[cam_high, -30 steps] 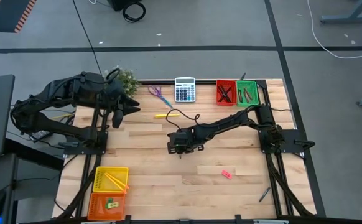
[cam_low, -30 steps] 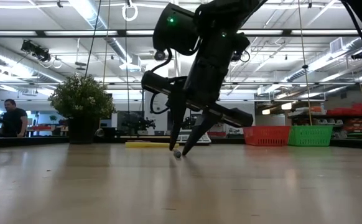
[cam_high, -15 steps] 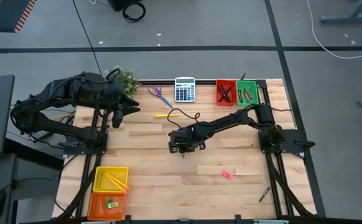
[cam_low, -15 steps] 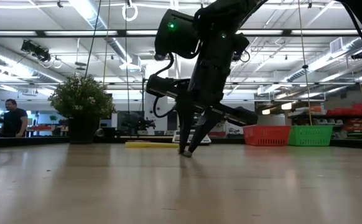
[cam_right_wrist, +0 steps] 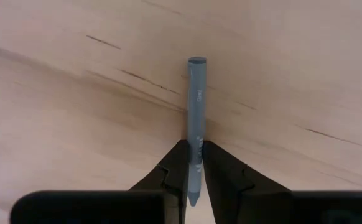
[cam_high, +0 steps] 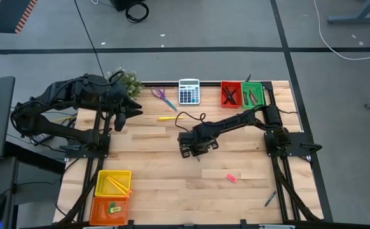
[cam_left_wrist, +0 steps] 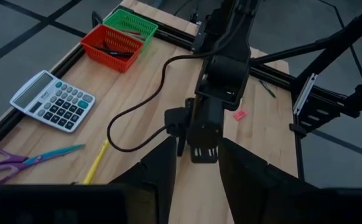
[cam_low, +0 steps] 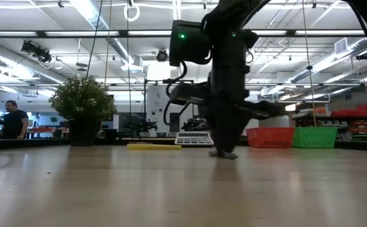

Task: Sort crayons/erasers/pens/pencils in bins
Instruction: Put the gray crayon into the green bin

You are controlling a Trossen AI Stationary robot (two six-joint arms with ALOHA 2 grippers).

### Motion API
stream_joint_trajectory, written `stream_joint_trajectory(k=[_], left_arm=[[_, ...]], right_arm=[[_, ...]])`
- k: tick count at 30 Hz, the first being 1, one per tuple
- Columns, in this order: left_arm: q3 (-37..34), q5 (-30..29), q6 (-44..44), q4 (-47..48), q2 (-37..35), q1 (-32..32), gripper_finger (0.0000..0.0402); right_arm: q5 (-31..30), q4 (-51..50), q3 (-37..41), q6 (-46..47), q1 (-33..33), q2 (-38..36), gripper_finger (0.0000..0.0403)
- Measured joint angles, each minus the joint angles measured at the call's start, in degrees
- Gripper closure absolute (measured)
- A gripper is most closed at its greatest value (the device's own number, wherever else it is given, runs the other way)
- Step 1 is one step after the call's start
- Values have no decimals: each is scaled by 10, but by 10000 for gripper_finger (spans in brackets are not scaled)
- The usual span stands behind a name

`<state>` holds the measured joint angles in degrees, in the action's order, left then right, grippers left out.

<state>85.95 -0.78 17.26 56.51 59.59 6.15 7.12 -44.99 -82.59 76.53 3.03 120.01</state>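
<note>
A grey crayon lies on the wood in the middle of the table, and my right gripper stands over it, shut on it. In the low view the right gripper reaches down to the tabletop. My left gripper hangs open near the far left corner, touching nothing. The red bin and green bin sit at the far edge with sticks inside. The yellow bin and orange bin sit at the near left. A pink eraser and a yellow pen lie loose. My right gripper pinches the grey crayon between its two fingers, at the half toward its pointed end. The fingers come from above, pointing down, and lie across the crayon. The crayon lies level, at the tabletop; its flat end sticks out beyond the fingers.
A grey calculator, purple-handled scissors and a small plant stand along the far edge. A black cable loops over the wood by the right arm. A dark pen lies at the near right rail. Bare wood spreads across the near middle.
My right gripper has moved along the tabletop toward the table's right edge, turning about as it went. Its fingers stood apart a second ago and have shut on the grey crayon. The left arm has kept still.
</note>
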Motion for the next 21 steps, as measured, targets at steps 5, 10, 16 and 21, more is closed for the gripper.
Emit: stream_joint_trajectory(k=[5,10,16,21], left_arm=[[0,0,0,0,0,0,280],[0,0,0,4,0,0,276],[0,0,1,13,0,0,275],[0,0,5,14,0,0,280]], right_arm=[[-9,-77,2,-40,0,-5,347],[-10,-116,3,-80,2,-6,347],[-26,-126,5,-94,11,-6,346],[-46,-126,5,-80,17,-7,345]])
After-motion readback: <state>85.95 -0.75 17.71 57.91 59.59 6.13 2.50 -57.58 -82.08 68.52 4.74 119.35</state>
